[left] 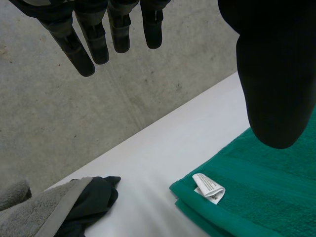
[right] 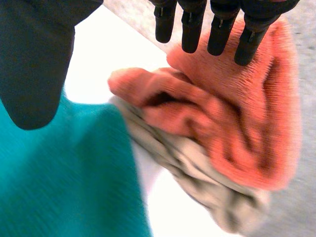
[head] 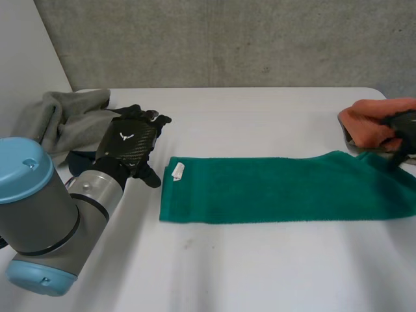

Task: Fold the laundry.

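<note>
The right hand [right: 37, 59] hangs with its fingers [right: 191, 32] straight and spread from the thumb, holding nothing. Just past the fingertips lies a bunched orange cloth [right: 237, 113], resting on top of a crumpled beige cloth [right: 197, 168]. Below the thumb spreads a green towel [right: 59, 182], its edge close beside the beige cloth. Between thumb and fingers shows the white table [right: 103, 59].
</note>
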Controlling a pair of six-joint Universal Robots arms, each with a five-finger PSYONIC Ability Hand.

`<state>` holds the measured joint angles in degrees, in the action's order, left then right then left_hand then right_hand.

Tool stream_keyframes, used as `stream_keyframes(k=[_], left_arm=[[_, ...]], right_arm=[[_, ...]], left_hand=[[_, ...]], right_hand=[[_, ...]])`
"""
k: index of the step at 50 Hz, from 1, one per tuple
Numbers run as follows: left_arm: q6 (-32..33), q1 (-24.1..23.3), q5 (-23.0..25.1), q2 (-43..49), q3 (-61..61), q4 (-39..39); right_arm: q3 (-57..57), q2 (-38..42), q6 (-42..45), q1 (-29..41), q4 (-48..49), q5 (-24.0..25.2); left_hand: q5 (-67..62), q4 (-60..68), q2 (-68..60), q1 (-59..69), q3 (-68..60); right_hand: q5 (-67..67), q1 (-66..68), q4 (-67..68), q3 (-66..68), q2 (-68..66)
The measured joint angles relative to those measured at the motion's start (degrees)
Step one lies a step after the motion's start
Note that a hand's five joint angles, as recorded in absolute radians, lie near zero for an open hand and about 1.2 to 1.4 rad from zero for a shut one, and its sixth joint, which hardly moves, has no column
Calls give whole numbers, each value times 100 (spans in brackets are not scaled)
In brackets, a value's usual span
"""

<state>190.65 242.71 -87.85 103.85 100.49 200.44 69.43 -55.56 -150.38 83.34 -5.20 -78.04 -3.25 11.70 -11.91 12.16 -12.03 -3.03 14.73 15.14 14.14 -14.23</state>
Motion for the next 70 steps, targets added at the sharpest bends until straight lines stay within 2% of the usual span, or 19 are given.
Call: stream_keyframes(k=[11, 16, 24, 29, 37, 41, 47, 53, 56, 61, 63, 66, 70], left_arm=[[-48, -49, -3, -56, -7, -160], [-37, -64, 0, -20, -16, -159], [-35, -109, -11, 48, -12, -154], [-36, -116, -14, 61, -4, -154], [-37, -116, -14, 72, -2, -154], [-36, -105, -14, 68, 2, -154], [-37, -71, -17, 31, 10, -154], [-35, -48, -22, -38, 18, -154], [-32, -19, -36, -100, 21, -155], [-34, 125, -97, -258, 25, -187], [-37, 248, -138, -390, 35, -222], [-42, 410, -175, -572, 65, -267], [-51, 689, -188, -859, 163, -323]], right_arm=[[405, -372, 1892, -1059, -853, 75], [757, -254, 2229, -1372, -928, 374], [1334, -147, 1948, -1607, -140, 1035], [1534, -105, 1621, -1636, 323, 1200], [1589, 64, 1459, -1619, 592, 1214], [1613, 128, 1475, -1627, 641, 1155], [1752, -46, 1417, -1666, 866, 1035], [1853, -564, 1513, -1511, 983, 926], [1852, -938, 1716, -1140, 926, 822], [1787, -1379, 2079, -123, 1033, 640], [1739, -1559, 2296, 781, 1314, 605], [1710, -1606, 2470, 1659, 1692, 704], [1689, -1423, 2712, 2865, 2296, 1086]], left_hand=[[0, 0, 0, 0, 0], [0, 0, 0, 0, 0], [0, 0, 0, 0, 0], [0, 0, 0, 0, 0], [0, 0, 0, 0, 0], [0, 0, 0, 0, 0], [0, 0, 0, 0, 0], [0, 0, 0, 0, 0], [0, 0, 0, 0, 0], [0, 0, 0, 0, 0], [0, 0, 0, 0, 0], [0, 0, 0, 0, 0], [0, 0, 0, 0, 0]], right_hand=[[-849, 621, 550, 667, -601], [-1006, 761, 707, 817, -738], [-1303, 1069, 1050, 1121, -1096], [-1715, 1525, 1482, 1572, -1569], [-3037, 2904, 2843, 2999, -3002], [-5261, 4900, 5116, 5217, -5258], [-5350, 4900, 5310, 5379, -5320], [-5350, 4900, 5310, 5379, -5320], [-5406, 4900, 5311, 5378, -5320], [-5421, 4900, 5326, 5394, -5320], [-5421, 4900, 5332, 5401, -5320], [-5421, 4900, 5332, 5402, -5320], [-5422, 4900, 5333, 5402, -5320]])
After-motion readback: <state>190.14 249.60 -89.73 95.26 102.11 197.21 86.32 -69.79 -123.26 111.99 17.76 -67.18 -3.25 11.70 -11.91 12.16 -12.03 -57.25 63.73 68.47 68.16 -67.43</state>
